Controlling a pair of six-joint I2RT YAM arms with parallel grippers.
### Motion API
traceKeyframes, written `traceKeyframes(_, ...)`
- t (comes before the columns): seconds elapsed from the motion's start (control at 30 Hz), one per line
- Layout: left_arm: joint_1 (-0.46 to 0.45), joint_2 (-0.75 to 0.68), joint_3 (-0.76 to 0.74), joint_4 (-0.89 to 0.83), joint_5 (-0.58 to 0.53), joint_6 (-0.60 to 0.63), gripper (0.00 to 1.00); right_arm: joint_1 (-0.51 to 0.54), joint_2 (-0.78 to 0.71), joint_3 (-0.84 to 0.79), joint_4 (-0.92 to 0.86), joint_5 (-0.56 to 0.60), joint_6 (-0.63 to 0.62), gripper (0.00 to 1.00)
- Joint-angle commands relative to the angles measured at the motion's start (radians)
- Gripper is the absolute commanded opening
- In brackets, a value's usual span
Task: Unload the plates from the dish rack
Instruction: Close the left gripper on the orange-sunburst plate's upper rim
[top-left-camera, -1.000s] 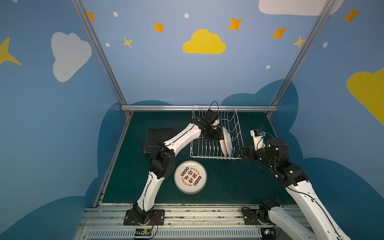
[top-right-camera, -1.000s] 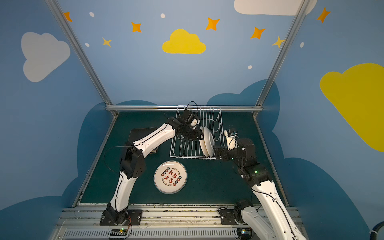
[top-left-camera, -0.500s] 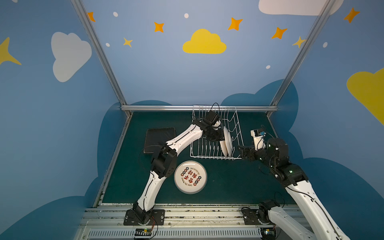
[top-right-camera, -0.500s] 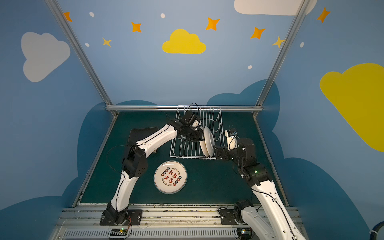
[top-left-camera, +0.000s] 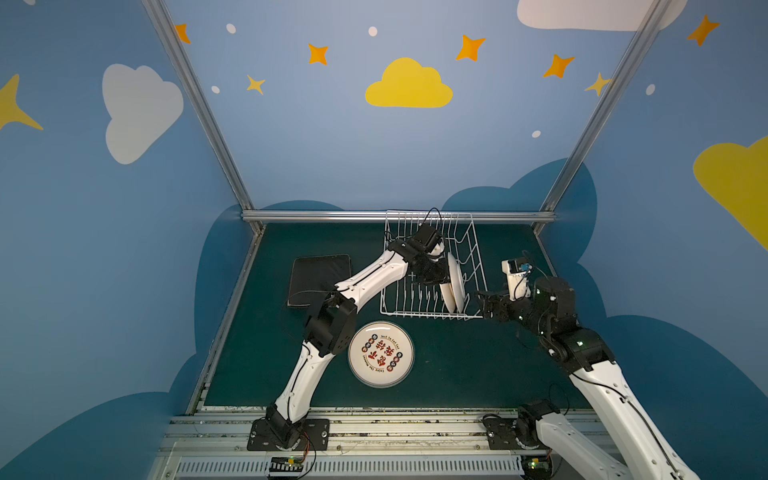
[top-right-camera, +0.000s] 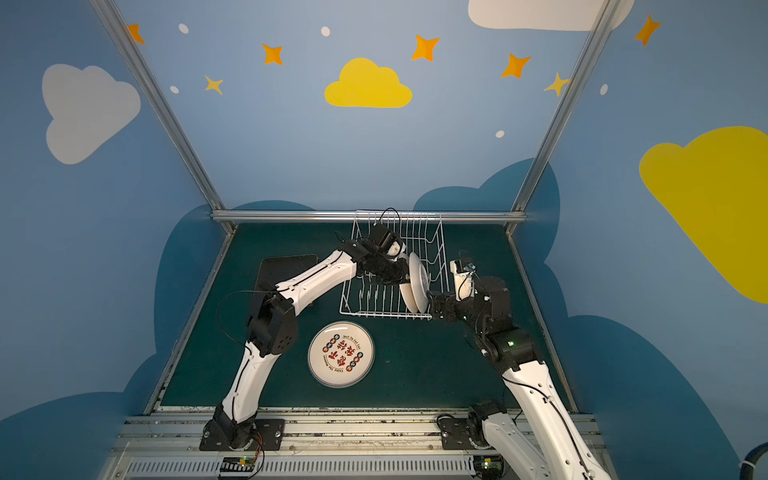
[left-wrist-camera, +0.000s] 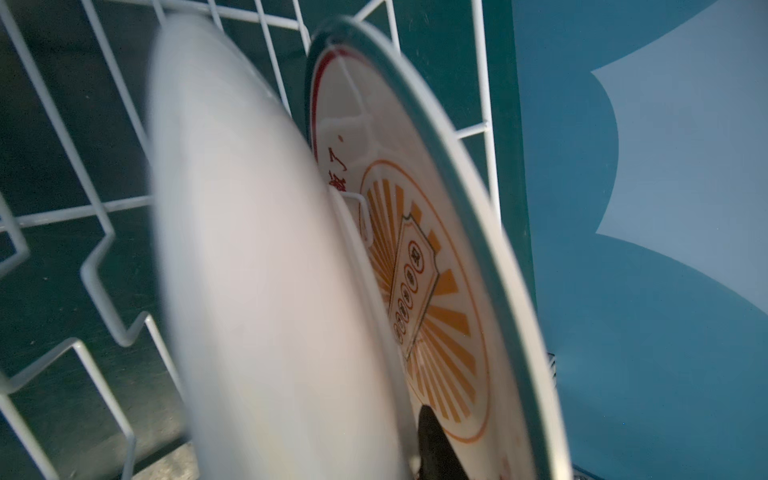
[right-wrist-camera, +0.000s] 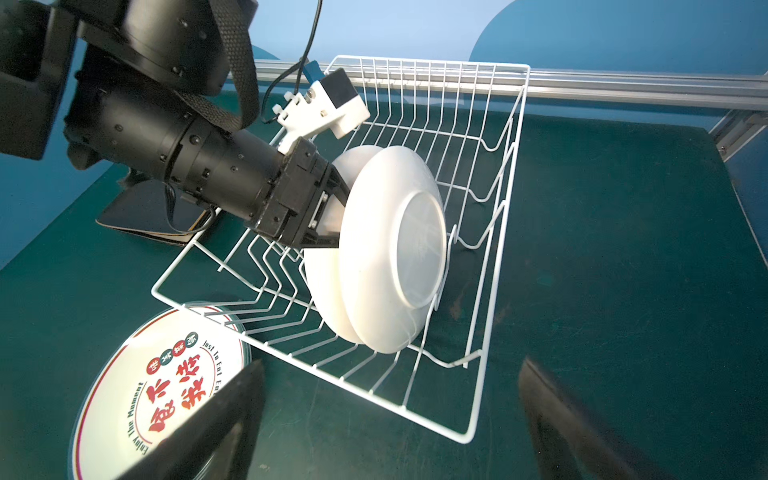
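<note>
Two round white plates stand side by side in the white wire dish rack (top-left-camera: 478, 266) (right-wrist-camera: 415, 60). My left gripper (top-left-camera: 443, 274) (right-wrist-camera: 330, 216) reaches into the rack and is shut on the rim of the plate nearer its arm (right-wrist-camera: 322, 274) (left-wrist-camera: 257, 249). One of its fingers (left-wrist-camera: 432, 449) lies between that plate and the orange-rayed plate (left-wrist-camera: 419, 270) (right-wrist-camera: 395, 257); the other finger is hidden. My right gripper (top-left-camera: 482, 306) (right-wrist-camera: 390, 365) is open and holds nothing, just outside the rack's front right corner.
A round plate with red print (top-left-camera: 381, 353) (right-wrist-camera: 166, 374) lies face up on the green table in front of the rack. A black square plate (top-left-camera: 318, 276) lies face down to the rack's left. The blue back wall and a metal rail (top-left-camera: 399, 216) stand right behind the rack.
The left gripper's jaws have narrowed onto the plate's rim while the arm barely shifted. The right arm and the plates on the table have not moved.
</note>
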Motion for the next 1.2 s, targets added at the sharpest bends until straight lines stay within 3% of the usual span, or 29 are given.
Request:
traceKeyframes(0.0,0.001,0.021,-0.014,-0.034,-0.013,-0.005,0.27,-0.005,-0.014,-0.013,0.019,-0.008,0.011,0.95)
traceKeyframes(0.4,-0.003,-0.031,-0.035,-0.035,-0.011,-0.031,0.03,-0.007,-0.023,-0.020,0.026,-0.009,0.028,0.95)
traceKeyframes(0.73,-0.006,-0.128,-0.081,0.015,0.035,-0.081,0.03,-0.007,-0.034,-0.015,0.021,-0.007,0.035,0.95)
traceKeyframes(1.17,-0.006,-0.246,-0.111,-0.016,0.016,-0.050,0.03,-0.009,-0.034,-0.007,0.027,-0.001,0.055,0.95)
